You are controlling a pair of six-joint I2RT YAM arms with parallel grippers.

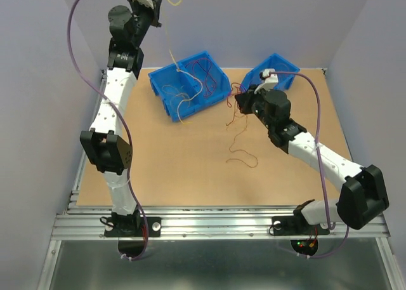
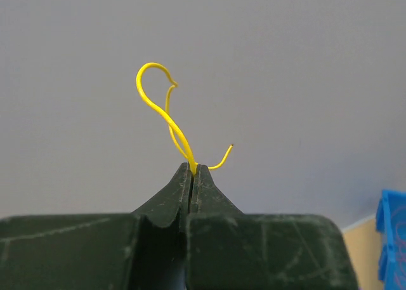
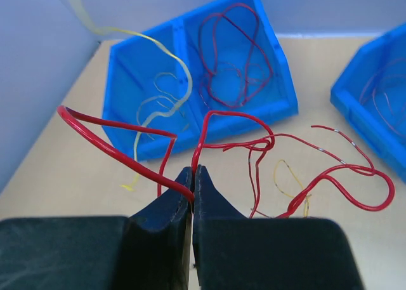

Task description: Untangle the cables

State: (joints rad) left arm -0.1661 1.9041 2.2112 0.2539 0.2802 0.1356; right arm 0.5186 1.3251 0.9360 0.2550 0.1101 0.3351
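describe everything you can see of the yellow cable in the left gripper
The yellow cable is a thin, glossy wire. The shut left gripper, raised high, pinches it near one end, which curls into a loop above. The rest hangs down across the left compartment of the blue bin, its lower end trailing over the front wall.

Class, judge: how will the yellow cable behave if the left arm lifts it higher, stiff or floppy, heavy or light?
Probably springy: above the left end effector the yellow cable holds its loop upright. Likely light and limp over length: its tail hangs curving toward the blue bin. It may snag on strands lying there.
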